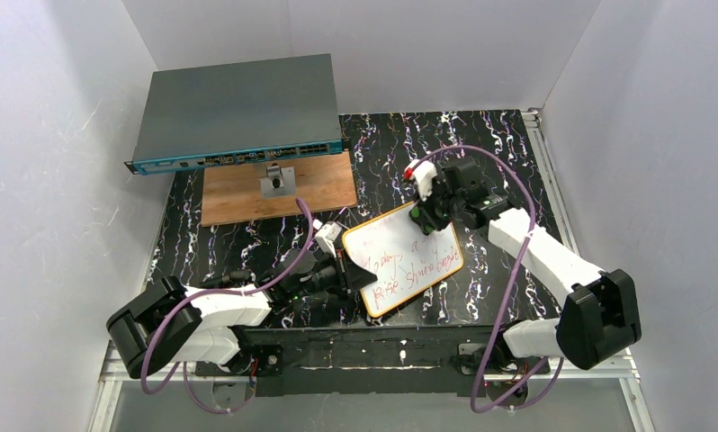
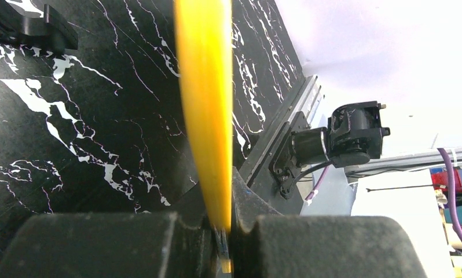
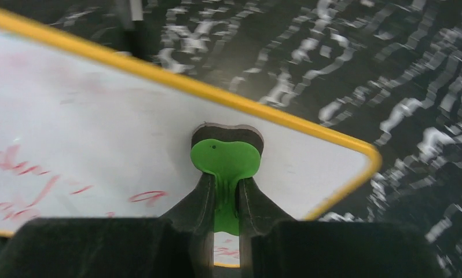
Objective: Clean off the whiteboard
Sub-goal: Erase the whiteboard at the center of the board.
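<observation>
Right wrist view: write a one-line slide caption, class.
Right pincer holds a green eraser on the yellow-framed whiteboard beside red writing.

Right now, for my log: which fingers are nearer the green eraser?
Right: its fingers clamp the eraser near the far corner of the whiteboard; the left fingers pinch its left edge, off the eraser.

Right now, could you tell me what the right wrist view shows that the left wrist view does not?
Only the right wrist view shows the whiteboard from its white face, with red writing, and the green eraser pinched in the right gripper over it. Only the left wrist view shows the left gripper clamping the board's yellow frame edge-on, plus a black arm motor. Both show the yellow frame and the black marbled table.
</observation>
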`<act>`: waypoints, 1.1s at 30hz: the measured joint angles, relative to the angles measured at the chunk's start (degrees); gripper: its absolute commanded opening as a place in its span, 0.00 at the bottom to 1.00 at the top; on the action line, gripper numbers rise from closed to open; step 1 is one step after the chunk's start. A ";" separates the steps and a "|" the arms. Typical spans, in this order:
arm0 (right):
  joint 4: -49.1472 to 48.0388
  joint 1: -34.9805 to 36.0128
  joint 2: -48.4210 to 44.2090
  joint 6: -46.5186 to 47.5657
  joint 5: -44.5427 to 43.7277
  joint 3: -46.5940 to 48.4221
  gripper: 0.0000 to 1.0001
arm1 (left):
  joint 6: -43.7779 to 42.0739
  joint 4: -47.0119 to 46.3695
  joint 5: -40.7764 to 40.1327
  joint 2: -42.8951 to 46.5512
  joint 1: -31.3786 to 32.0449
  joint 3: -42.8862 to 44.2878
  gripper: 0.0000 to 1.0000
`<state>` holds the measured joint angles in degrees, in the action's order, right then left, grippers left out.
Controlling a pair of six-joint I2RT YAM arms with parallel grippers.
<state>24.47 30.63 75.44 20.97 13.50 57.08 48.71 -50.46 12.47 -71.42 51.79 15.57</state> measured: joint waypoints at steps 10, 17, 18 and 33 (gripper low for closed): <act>-0.04 -1.31 3.61 -0.48 -5.68 4.22 0.01 | 0.55 0.04 0.13 0.09 -0.22 -0.04 0.00; 3.43 12.55 2.86 4.76 2.60 4.98 0.01 | 0.85 0.33 0.00 0.09 -0.37 -0.04 0.00; 4.11 14.47 2.84 5.27 4.35 4.96 0.01 | 0.68 0.31 0.28 0.09 -0.35 -0.04 0.00; 3.17 5.55 5.90 -2.40 -4.46 9.25 0.01 | 1.29 -1.46 0.15 -1.44 -0.61 -0.02 0.00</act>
<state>27.64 36.18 81.34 18.57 9.04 66.32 50.00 -51.92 12.62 -72.86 51.18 15.55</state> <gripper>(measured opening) 0.188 0.037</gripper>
